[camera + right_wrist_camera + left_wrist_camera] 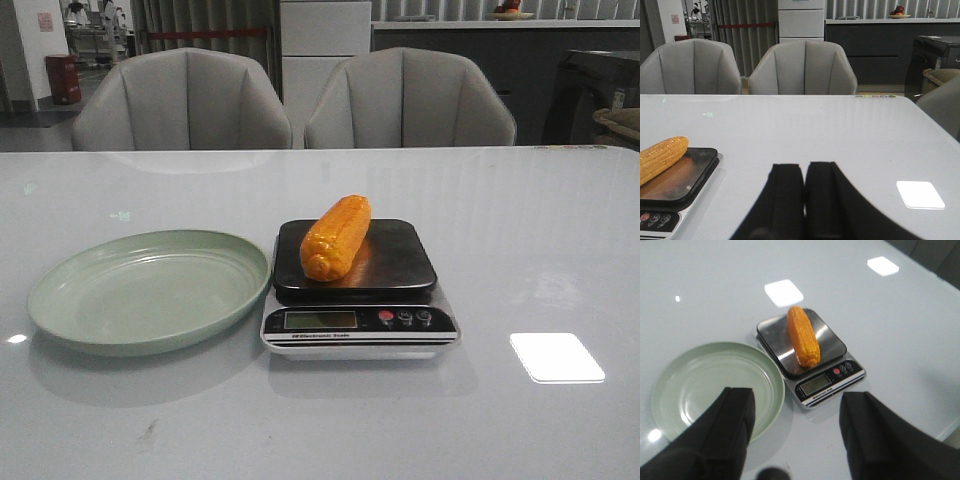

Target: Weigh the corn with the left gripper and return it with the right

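Note:
The orange-yellow corn [336, 236] lies on the dark pan of the kitchen scale [358, 318] at the table's middle. It also shows in the left wrist view [803, 336] and in the right wrist view [660, 157]. The pale green plate [70, 302] sits empty just left of the scale. My left gripper [797, 405] is open and empty, held above the table on the near side of the plate and scale. My right gripper [804, 172] is shut and empty, well above the table to the right of the scale. Neither gripper shows in the front view.
Two grey chairs [185, 100] stand behind the table's far edge. The scale's display and buttons [404, 317] face the near side. A bright light reflection [556, 357] lies on the white tabletop to the right of the scale.

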